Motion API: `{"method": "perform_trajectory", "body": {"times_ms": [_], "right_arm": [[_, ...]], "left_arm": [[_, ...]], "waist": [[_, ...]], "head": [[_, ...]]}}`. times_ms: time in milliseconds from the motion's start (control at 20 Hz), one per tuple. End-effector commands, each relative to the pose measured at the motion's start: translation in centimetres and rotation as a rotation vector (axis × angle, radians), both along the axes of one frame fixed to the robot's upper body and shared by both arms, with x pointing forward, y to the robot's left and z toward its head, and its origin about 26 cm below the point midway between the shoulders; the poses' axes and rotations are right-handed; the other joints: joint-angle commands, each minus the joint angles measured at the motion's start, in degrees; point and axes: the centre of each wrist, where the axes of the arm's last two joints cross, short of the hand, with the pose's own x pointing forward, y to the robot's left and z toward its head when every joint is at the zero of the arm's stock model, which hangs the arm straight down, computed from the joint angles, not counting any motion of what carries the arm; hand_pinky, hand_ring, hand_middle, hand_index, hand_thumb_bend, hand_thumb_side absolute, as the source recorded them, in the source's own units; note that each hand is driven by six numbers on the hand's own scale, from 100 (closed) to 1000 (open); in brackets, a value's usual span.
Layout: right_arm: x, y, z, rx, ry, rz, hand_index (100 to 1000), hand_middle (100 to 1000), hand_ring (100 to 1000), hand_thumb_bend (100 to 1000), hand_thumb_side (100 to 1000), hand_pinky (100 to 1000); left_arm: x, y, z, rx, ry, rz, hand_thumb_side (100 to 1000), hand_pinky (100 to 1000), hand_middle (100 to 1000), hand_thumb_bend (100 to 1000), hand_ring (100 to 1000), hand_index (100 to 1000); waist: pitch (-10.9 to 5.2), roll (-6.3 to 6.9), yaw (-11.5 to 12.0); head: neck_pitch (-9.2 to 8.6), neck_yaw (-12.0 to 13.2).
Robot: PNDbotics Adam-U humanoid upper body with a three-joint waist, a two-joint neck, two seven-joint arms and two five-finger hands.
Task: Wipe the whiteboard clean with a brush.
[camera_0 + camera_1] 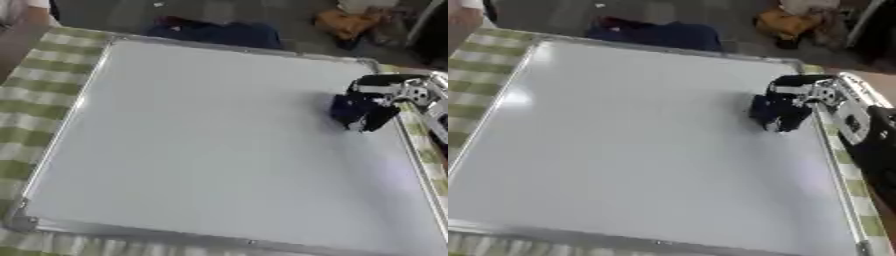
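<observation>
Whiteboard point(201, 145) flat on green-checked tablecloth point(44, 75), metal frame all round, surface blank white. Right hand point(785, 107) reaches in from right edge, over board's upper right part, fingers curled round dark blue brush point(773, 114) (blurred, shape hard to read), brush down against board. Left hand out of sight.

whiteboard point(201, 145): bare, open | right hand point(785, 107): near right frame edge
</observation>
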Motion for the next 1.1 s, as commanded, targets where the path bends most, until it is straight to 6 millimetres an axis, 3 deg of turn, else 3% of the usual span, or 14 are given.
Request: {"method": "perform_trajectory", "body": {"times_ms": [50,550,1100], "right_arm": [[0.0,0.8,-0.5,-0.003,0.048,0.039,374,367,601,100,199,526],[0.2,2.0,-1.3,0.077,0.126,0.071,365,362,584,100,197,527],[0.0,4.4,-1.7,0.128,0.182,0.121,362,362,575,100,197,508]], "left_arm": [[-0.3,0.0,0.7,0.009,-0.021,-0.005,1000,555,543,131,548,398],[-0.3,-0.1,0.6,-0.003,-0.003,-0.012,1000,557,545,134,551,401],[-0.3,-0.2,0.5,-0.008,0.007,-0.015,1000,557,545,137,552,401]], "waist": [[-1.29,0.20,0.0],[-3.00,0.00,-0.2],[-3.81,0.03,-0.6]], "head": [[0.40,0.2],[1.52,0.4],[2.17,0.7]]}}
